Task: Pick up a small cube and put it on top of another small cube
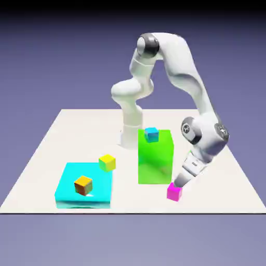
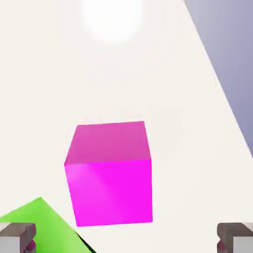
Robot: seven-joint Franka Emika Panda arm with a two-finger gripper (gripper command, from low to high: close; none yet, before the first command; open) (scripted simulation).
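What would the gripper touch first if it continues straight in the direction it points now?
Most likely the magenta cube. It sits centred ahead of the open gripper, between the fingertips. The gap left looks small, though depth is hard to judge.

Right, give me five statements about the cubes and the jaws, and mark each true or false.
1. The magenta cube sits on the white table. True.
2. The small blue cube rests on top of the tall green block. True.
3. The gripper has its jaws shut on the magenta cube. False: in the hand view the fingertips stand wide apart, either side of the cube, not touching it.
4. The orange cube lies on the bare table. False: it sits on the flat cyan block.
5. The yellow cube is stacked on the orange cube. False: the two are apart, the yellow one at the cyan block's far edge.
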